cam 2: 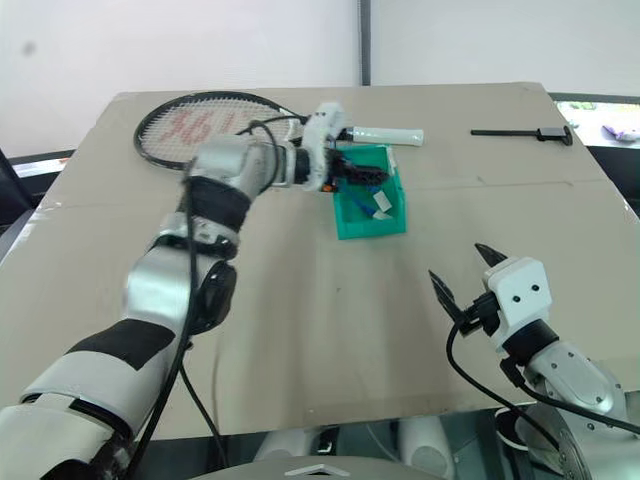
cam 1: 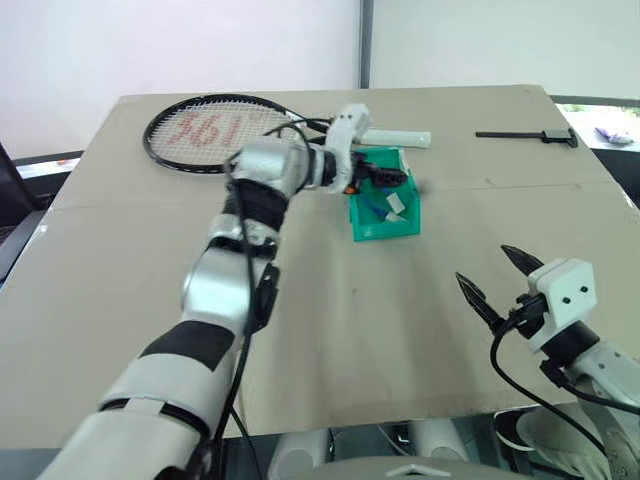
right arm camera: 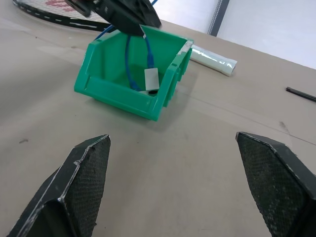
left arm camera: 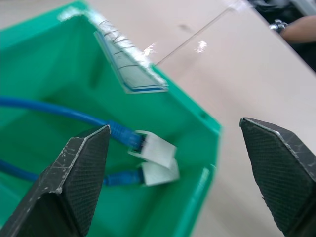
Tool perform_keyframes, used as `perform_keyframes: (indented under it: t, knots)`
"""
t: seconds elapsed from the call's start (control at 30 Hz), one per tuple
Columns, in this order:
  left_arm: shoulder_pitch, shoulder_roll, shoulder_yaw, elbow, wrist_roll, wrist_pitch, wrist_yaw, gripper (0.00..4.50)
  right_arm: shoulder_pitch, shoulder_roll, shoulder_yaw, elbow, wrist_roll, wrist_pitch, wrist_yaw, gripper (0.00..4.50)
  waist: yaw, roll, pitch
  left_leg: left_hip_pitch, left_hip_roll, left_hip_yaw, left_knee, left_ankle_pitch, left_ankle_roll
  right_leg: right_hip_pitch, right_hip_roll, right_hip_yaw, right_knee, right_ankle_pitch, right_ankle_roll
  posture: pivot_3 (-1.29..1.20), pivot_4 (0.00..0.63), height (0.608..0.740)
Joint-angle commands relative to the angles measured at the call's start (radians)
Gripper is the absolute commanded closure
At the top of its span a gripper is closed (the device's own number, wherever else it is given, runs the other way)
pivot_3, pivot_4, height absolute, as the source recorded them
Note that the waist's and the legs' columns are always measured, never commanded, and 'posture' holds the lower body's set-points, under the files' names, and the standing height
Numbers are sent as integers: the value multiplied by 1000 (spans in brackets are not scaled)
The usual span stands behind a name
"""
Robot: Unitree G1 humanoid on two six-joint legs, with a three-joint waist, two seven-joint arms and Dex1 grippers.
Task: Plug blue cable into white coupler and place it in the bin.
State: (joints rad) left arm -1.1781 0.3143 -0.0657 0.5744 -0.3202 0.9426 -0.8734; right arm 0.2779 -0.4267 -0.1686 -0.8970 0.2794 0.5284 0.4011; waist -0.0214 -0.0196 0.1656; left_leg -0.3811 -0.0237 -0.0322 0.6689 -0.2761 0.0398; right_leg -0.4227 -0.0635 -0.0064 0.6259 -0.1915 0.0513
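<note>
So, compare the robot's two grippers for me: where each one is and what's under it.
The left gripper is stretched far across the table, over the bin; the right gripper hangs near the table's front edge. Below the left gripper's jaws is the inside of the bin; below the right gripper's is plain tabletop. Both have their jaws wide open and hold nothing.
</note>
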Motion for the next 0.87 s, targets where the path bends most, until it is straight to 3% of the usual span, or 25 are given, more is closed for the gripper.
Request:
perform_keyframes:
  t: [0.03, 0.13, 0.33, 0.67, 0.87]
  knots:
    - [185, 30, 90, -338, -59, -131, 1, 59, -30, -13, 8, 25, 5, -45, 20, 495, 5, 0, 0, 0, 0, 0, 0, 0, 0, 0, 0, 0, 0, 0, 0, 0, 150, 740]
    - [416, 89, 128, -584, -77, -251, -28, 59, -66, -31, 8, 87, 19, -68, 59, 495, 6, 1, 0, 1, 1, 0, 0, 2, -5, 0, -1, 3, 0, 1, -1, 0, 150, 740]
    - [772, 156, 247, -831, -137, -314, -8, 59, -113, -101, -26, 230, 60, -125, 177, 495, 33, 1, 1, -1, -1, 0, 1, 0, -1, 0, -2, 1, -1, 1, -2, 0, 150, 740]
    - [1339, 248, 411, -1051, -177, -467, -57, 59, -52, -251, -165, 426, 150, -219, 413, 495, 35, 1, 1, 0, 0, -1, 1, 0, 0, 1, -3, -1, -1, -2, -5, 0, 150, 740]
    - [1510, 239, 431, -1091, -186, -543, -49, 59, -17, -272, -200, 466, 158, -253, 459, 495, 36, 1, 1, 2, 1, -1, 2, 0, 0, 4, -6, -2, -1, -4, -2, 0, 150, 740]
